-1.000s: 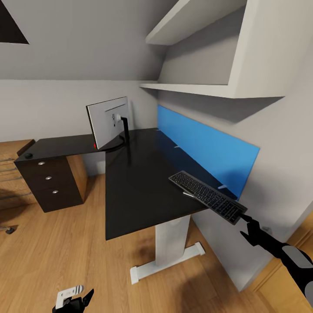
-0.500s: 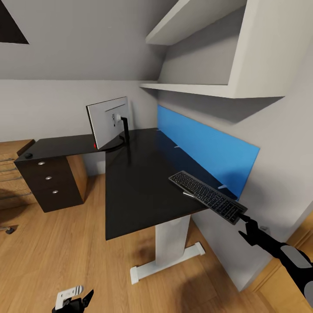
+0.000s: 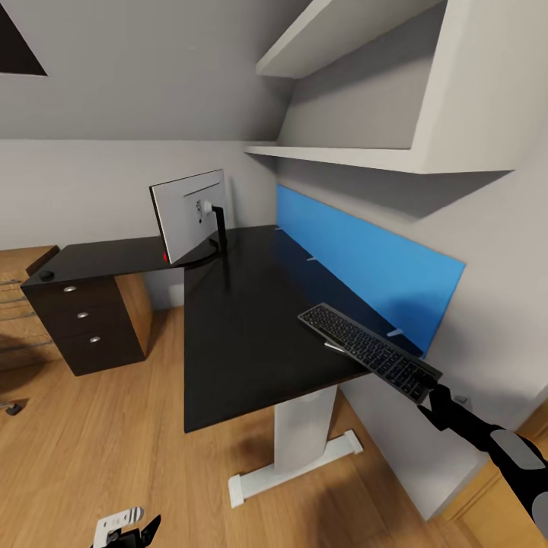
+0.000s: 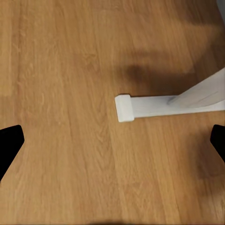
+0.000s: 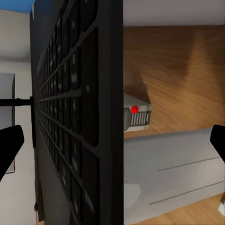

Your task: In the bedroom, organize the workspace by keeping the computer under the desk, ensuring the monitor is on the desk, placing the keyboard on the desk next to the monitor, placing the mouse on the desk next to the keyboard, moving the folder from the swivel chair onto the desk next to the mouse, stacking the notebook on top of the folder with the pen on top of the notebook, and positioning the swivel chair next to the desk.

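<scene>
The black-topped desk (image 3: 243,327) with its blue back panel carries the monitor (image 3: 190,213) at its inner corner, grey back toward me. The keyboard (image 3: 369,352) lies at the near right corner, one end jutting past the edge. That end sits between the spread fingers of my right gripper (image 3: 428,399); I cannot tell whether they touch it. Up close the keyboard (image 5: 79,117) is edge-on between the fingertips (image 5: 9,143), with the computer (image 5: 137,115) low behind it. The mouse (image 3: 47,273) rests on the desk's far left end. My left gripper (image 3: 128,529) hangs open above the floor.
A dark drawer unit (image 3: 84,323) stands under the desk's left wing. White wall shelves (image 3: 342,156) overhang the blue panel. The desk's white leg (image 3: 304,430) ends in a foot (image 4: 124,108) on the oak floor below my left gripper (image 4: 112,140).
The head view has shifted a little. My right gripper has crept slightly toward the keyboard's jutting end. The keyboard, monitor and left gripper keep their places.
</scene>
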You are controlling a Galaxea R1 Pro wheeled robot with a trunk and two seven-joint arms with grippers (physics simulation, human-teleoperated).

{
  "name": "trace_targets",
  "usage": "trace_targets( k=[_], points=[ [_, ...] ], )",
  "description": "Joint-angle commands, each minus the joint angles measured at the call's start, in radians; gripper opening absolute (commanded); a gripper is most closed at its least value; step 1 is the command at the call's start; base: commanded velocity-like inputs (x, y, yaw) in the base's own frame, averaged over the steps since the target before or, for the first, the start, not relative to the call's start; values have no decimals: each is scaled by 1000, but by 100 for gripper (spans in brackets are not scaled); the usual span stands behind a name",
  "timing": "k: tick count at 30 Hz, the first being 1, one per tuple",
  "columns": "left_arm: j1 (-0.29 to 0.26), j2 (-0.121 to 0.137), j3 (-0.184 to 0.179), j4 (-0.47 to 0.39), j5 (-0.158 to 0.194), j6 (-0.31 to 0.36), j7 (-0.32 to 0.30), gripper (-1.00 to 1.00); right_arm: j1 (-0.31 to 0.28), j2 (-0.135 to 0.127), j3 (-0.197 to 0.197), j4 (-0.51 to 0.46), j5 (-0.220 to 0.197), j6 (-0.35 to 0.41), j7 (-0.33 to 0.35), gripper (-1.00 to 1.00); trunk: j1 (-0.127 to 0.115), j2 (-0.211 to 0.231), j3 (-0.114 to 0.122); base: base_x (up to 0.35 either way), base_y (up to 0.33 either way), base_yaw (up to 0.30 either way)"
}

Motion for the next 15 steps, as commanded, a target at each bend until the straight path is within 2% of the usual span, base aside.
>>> trace_targets(
  k=[1,15],
  points=[
    [-1,1,-3,0,10,0,-1,100,-1,1,-5,0,-2,8,0,100,0,0,-1,39,11,0],
    [0,1,-3,2,10,0,-1,100,-1,2,-4,0,-2,8,0,100,0,0,-1,8,2,0]
  ],
)
